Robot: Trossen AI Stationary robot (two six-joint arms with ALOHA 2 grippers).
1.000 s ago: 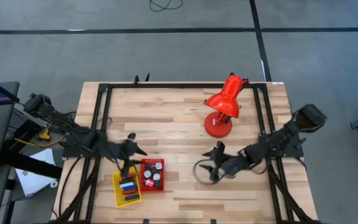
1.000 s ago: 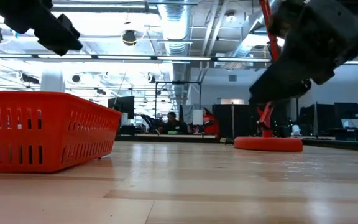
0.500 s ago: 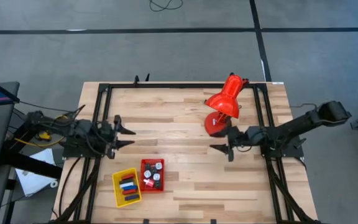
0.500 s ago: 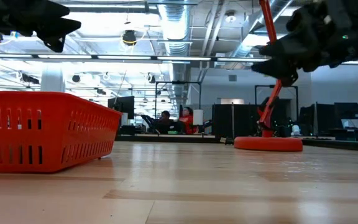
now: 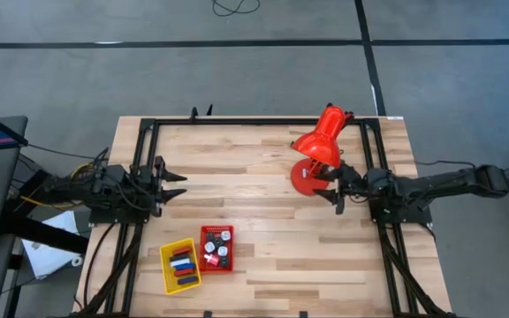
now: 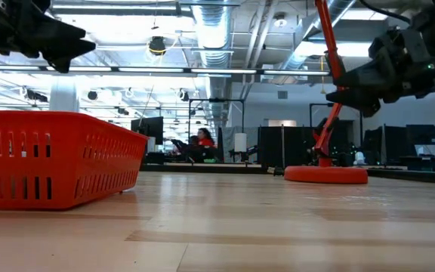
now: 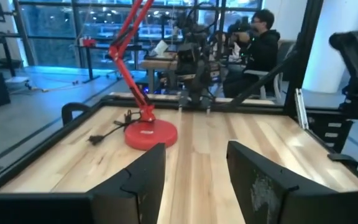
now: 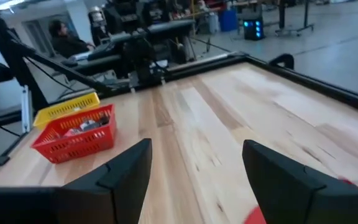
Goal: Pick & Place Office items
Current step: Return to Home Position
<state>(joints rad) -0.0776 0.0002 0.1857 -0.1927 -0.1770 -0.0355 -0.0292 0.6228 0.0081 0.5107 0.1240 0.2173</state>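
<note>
The office items lie in two small trays near the table's front left. Blue, black and red sticks [image 5: 182, 265] are in the yellow tray [image 5: 164, 263]. Round silver and red pieces [image 5: 216, 252] are in the red tray [image 5: 217, 229]. My left gripper [image 5: 180, 186] hovers open at the table's left side, level, beyond the trays, with nothing between its fingers [image 7: 143, 174]. At the right side my right gripper [image 5: 324, 188] hovers open and level, just in front of the red desk lamp's base [image 5: 307, 179]. It is empty too, and faces the trays [image 8: 76, 134].
The red desk lamp [image 5: 319, 146] stands at the far right, its cord [image 7: 107, 132] lying beside the base. A black frame [image 5: 254, 122] runs along the table's edges. Bare wood stretches between the two grippers. People sit at desks in the room behind.
Both grippers have drawn back from near the trays and tipped up to level. The left one left the yellow tray for the table's left and far side. The right one went from the near middle toward the right edge, up to the lamp's base.
</note>
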